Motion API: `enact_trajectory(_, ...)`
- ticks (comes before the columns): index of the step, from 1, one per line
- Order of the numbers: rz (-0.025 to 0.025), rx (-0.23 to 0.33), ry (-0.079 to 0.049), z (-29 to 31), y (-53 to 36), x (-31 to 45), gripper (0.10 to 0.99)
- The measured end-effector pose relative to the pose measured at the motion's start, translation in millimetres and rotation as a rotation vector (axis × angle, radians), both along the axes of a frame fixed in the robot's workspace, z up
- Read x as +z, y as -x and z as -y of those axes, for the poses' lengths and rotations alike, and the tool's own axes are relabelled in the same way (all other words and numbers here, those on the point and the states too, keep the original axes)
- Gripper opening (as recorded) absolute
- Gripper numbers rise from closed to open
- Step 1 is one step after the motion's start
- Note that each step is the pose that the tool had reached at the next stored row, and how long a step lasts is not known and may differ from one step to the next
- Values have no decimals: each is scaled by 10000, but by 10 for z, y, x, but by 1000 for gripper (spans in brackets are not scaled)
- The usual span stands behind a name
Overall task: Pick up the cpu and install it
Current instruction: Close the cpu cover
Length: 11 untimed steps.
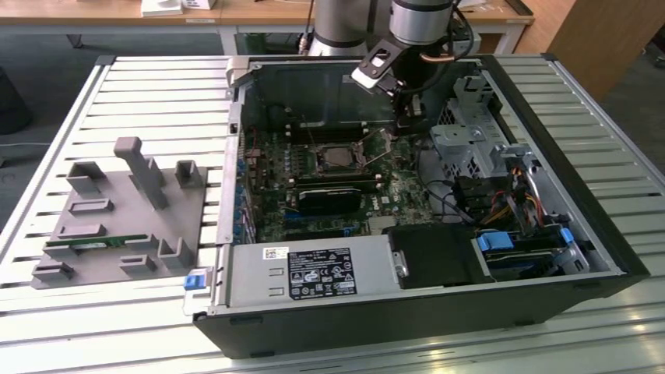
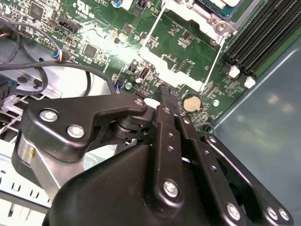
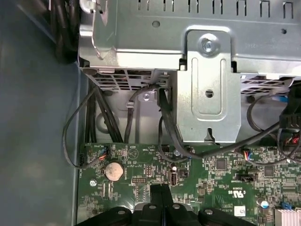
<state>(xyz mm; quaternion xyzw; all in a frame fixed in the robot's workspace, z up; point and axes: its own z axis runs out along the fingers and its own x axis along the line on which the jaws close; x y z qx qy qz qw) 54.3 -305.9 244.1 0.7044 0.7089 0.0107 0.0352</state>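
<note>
The cpu [image 1: 335,159] lies flat in the socket on the motherboard [image 1: 272,204], metal top up; being square it has no long axis, and its edges run parallel to the socket frame and to the walls of the open computer case [image 1: 582,234]; the hinged retention frame [image 1: 376,143] stands raised at the side of the socket towards the exterior view's right; the chip is apart from the fingers, which hang over the board further towards the exterior view's right and towards the back wall of the case, near the metal drive cage [image 1: 462,144]; the gripper [image 1: 409,121] has its two black fingers [image 3: 157,192] pressed together with nothing between them; in both wrist views the tips [image 2: 164,92] hover just above the green board beside a coin battery [image 3: 113,171]; a black ribbed block [image 1: 332,196] sits just in front of the socket; outside the case, on the slatted table [image 1: 156,93], a grey fixture [image 1: 135,210] holds a green memory stick [image 1: 99,243].
</note>
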Motion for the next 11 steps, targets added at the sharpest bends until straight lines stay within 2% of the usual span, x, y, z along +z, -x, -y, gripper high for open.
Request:
enact_trajectory(1, -12, -1, 2, -6, -12, -65, 106)
enact_trajectory(2, -15, -1, 8, -7, -12, -69, 106)
enact_trajectory(7, -31, 1, 17, -8, 4, -57, 106)
enact_trajectory(11, -31, 0, 15, -9, 59, -19, 106)
